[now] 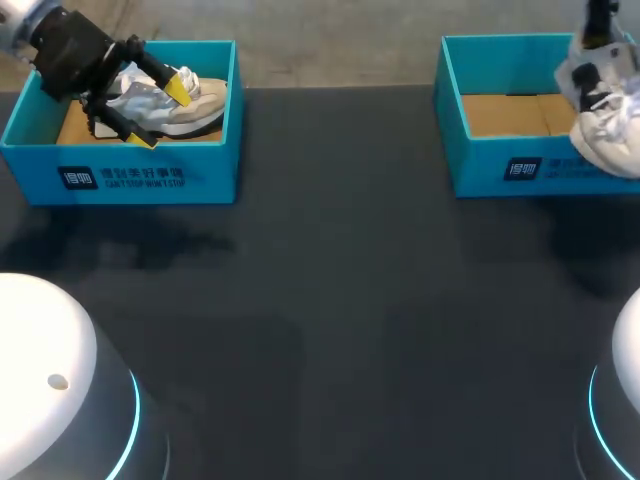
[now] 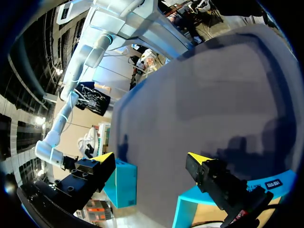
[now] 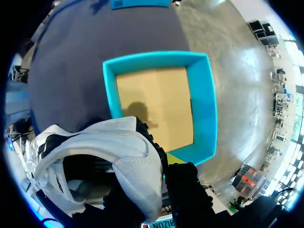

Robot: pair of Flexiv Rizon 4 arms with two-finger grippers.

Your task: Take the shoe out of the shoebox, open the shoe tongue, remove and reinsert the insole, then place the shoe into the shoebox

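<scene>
Two teal shoeboxes stand at the back of the dark table. The left shoebox point(image 1: 130, 165) holds a white and grey shoe point(image 1: 195, 105). My left gripper point(image 1: 160, 112) hangs open over that shoe, one yellow tip on each side of it. In the left wrist view the left gripper point(image 2: 152, 159) stands wide apart with nothing between its fingers. My right gripper point(image 1: 598, 55) is shut on a white shoe point(image 1: 610, 120), held up over the right end of the right shoebox point(image 1: 500, 165). Below the held white shoe point(image 3: 118, 152), the right shoebox point(image 3: 202, 104) shows a bare cardboard floor. The right gripper point(image 3: 164, 164) pinches the shoe's rim.
Two white robot bases point(image 1: 50, 380) point(image 1: 625, 400) stand at the near corners. The dark tabletop point(image 1: 340, 300) stretches between the boxes and the bases.
</scene>
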